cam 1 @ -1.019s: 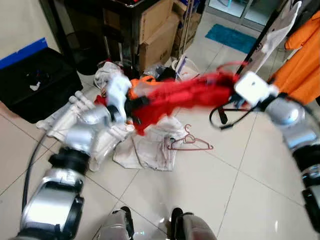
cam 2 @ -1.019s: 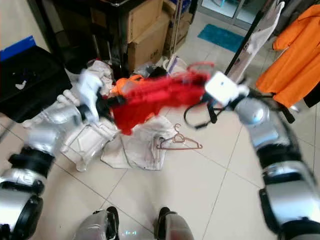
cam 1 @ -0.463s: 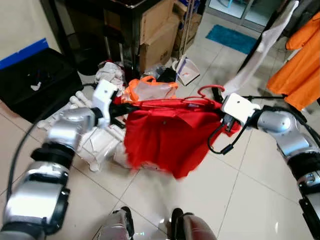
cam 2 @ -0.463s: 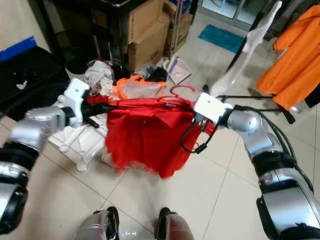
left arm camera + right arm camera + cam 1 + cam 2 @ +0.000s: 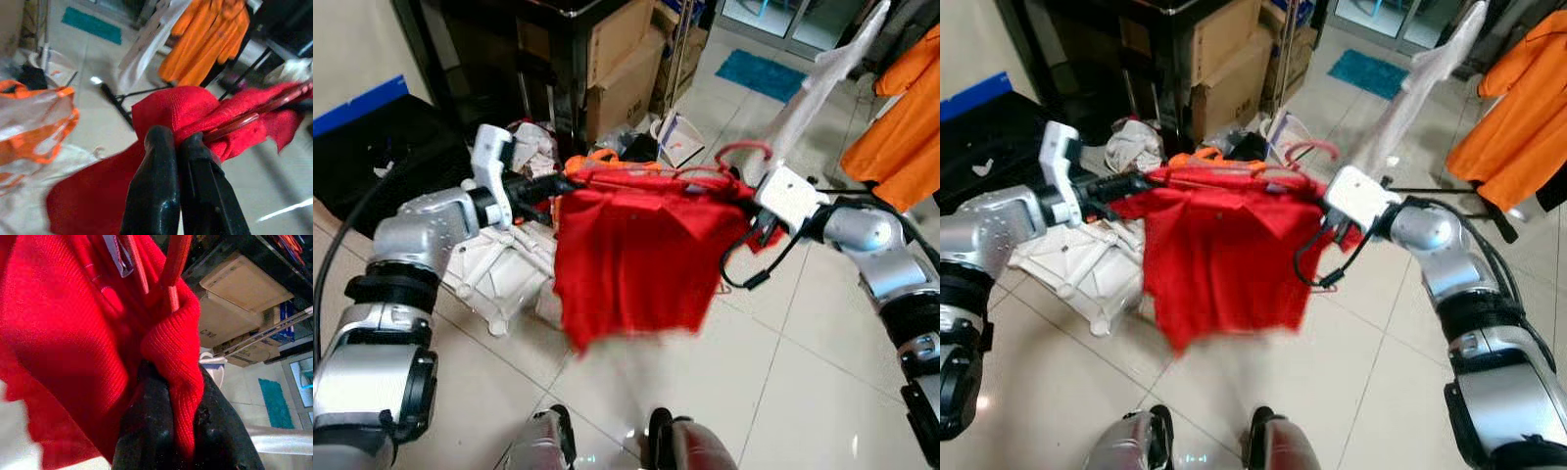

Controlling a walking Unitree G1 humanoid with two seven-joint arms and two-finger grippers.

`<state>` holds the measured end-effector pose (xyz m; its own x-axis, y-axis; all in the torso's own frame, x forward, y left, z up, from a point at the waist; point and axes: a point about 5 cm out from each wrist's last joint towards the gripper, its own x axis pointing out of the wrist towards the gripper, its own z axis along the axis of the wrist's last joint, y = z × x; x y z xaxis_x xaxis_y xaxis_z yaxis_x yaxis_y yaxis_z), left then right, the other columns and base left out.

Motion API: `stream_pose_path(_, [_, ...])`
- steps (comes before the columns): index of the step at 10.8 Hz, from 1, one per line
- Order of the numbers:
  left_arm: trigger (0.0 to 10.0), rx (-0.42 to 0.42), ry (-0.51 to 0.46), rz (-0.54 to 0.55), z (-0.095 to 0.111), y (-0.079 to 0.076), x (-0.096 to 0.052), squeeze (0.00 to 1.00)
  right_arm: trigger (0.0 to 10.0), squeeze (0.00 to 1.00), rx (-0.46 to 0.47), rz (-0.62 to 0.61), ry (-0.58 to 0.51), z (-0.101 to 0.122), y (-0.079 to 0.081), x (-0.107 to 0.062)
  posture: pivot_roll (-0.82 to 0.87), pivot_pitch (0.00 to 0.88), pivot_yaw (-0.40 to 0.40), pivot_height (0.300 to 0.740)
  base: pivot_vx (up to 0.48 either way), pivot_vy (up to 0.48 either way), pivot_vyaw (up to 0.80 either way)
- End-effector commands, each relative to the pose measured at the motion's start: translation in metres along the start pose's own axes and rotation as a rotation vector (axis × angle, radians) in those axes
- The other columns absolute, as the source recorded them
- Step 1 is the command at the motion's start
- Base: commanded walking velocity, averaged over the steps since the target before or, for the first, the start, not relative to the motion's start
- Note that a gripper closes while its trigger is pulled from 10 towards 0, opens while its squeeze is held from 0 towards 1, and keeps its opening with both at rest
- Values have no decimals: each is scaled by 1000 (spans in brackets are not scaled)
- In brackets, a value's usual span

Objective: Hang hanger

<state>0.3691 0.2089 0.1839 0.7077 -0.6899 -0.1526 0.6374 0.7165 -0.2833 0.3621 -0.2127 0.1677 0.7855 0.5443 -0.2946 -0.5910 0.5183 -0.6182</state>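
Since half a second ago my left arm has risen a little, my right arm has dropped a little and the red shirt [image 5: 631, 257] hangs flatter between them, its lower hem blurred; my left claw [image 5: 558, 182] is pinched shut on one shoulder of the shirt, and in the left wrist view its two black fingers [image 5: 156, 186] press together over a fold of red cloth with a thin red bar of the hanger [image 5: 729, 162] running just beside them; my right claw [image 5: 168, 396] is closed on the other shoulder, a ridge of red knit squeezed between its fingers, with the hanger's red wire rising from the cloth close above; the hanger sits inside the shirt's shoulders, its hook standing up above the collar near my right wrist; below the shirt, on the tiled floor [image 5: 803, 372], lies a white plastic frame [image 5: 499, 279] beside pale cloth; behind it are an orange and clear bag [image 5: 34, 122], cardboard boxes [image 5: 622, 59] against a dark counter [image 5: 529, 39], and a black case [image 5: 372, 157] to my left; to my right an orange garment [image 5: 901, 127] hangs near a white one [image 5: 813, 88] on a black stand.
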Motion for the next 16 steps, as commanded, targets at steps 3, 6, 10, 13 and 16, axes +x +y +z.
stream_pose_path(3, [0, -147, -165, 171, 9, 33, -44, 0, 0, 0, 158, -108, 193, -45, -13, -34, -134, 160, -62, 740, 0, 0, 0])
stream_pose_path(6, [0, -212, -339, 182, 26, 42, -69, 0, 0, 0, 123, -96, 256, -52, -16, -42, -142, 164, -69, 740, 0, 0, 0])
stream_pose_path(10, [0, -232, -741, 341, 80, 56, -110, 0, 0, 0, 122, -114, 262, -56, -13, -42, -131, 172, -72, 740, 0, 0, 0])
stream_pose_path(13, [0, -239, -827, 239, 103, 37, -94, 0, 0, 0, 112, -86, 283, -59, -4, -39, -135, 179, -71, 740, 0, 0, 0])
stream_pose_path(16, [0, -172, -814, 193, 137, 3, -72, 0, 0, 0, 75, -75, 314, -60, 0, -35, -138, 181, -72, 740, 0, 0, 0])
